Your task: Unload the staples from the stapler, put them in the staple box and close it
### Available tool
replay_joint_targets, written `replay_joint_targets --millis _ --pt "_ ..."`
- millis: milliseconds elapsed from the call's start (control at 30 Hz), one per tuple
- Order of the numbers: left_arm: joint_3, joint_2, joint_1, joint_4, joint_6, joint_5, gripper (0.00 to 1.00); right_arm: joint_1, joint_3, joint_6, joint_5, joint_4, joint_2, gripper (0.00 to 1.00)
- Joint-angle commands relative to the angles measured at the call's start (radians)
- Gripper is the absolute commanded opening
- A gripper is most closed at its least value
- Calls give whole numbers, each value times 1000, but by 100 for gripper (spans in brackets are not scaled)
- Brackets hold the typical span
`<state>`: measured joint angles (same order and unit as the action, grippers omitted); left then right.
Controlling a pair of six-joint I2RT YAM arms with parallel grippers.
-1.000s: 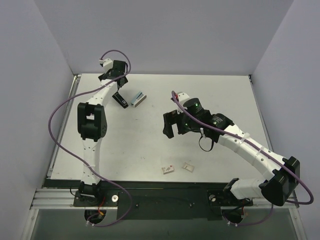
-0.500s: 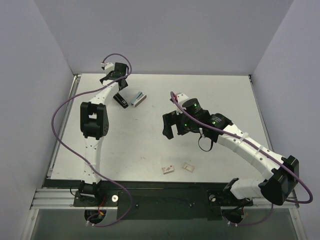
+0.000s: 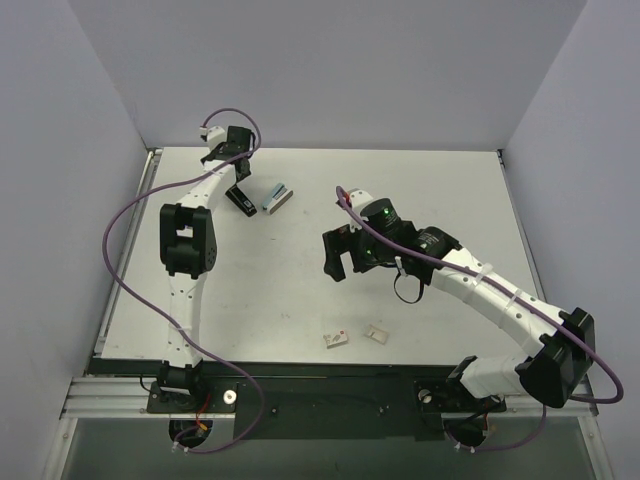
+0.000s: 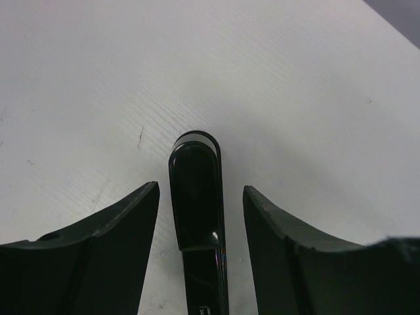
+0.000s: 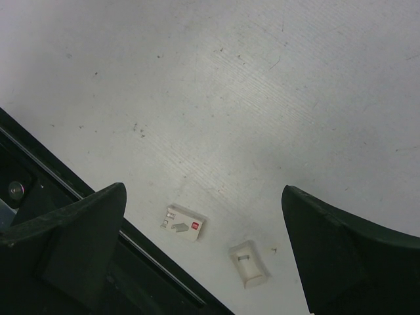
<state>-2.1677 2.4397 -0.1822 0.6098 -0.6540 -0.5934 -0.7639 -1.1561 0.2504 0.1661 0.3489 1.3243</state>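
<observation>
Stapler [image 3: 278, 198] lies far left on worktop [image 3: 270, 290], just right of left hand [image 4: 201, 190]. Left hand low over worktop, fingers apart, straddling black bar [image 4: 195, 210] that lies flat; a gap shows on either side, no contact. Right hand [image 5: 203, 189] above mid-worktop, fingers wide apart, nothing between. Red-marked scrap [image 5: 182, 222] and plain scrap [image 5: 248, 264] lie by near edge, well apart from stapler
</observation>
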Motion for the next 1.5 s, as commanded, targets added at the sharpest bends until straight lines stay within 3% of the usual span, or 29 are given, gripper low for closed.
replay_joint_targets --millis 0,467,633,800,833,1067,1300,1467 --pt "-52 13 10 -2 -10 1 62 -9 -44 -10 9 18 10 100" --pt "-52 24 20 1 -15 14 52 -25 -54 -11 6 28 24 100" --pt "-52 21 21 -4 -7 20 33 -34 -59 -11 1 28 27 100" --pt "-50 19 30 -10 11 38 2 -37 -60 -11 -5 35 29 100" --pt "-47 16 32 -12 22 47 0 -37 -65 -11 -7 38 29 100" --pt "167 -178 46 -200 135 150 0 -41 -91 -10 -36 84 4 100" --pt "273 -338 59 -222 237 285 0 -41 -85 6 -122 154 -49 100" --pt "432 -508 55 -300 293 458 0 -41 -54 38 -143 179 -103 99"
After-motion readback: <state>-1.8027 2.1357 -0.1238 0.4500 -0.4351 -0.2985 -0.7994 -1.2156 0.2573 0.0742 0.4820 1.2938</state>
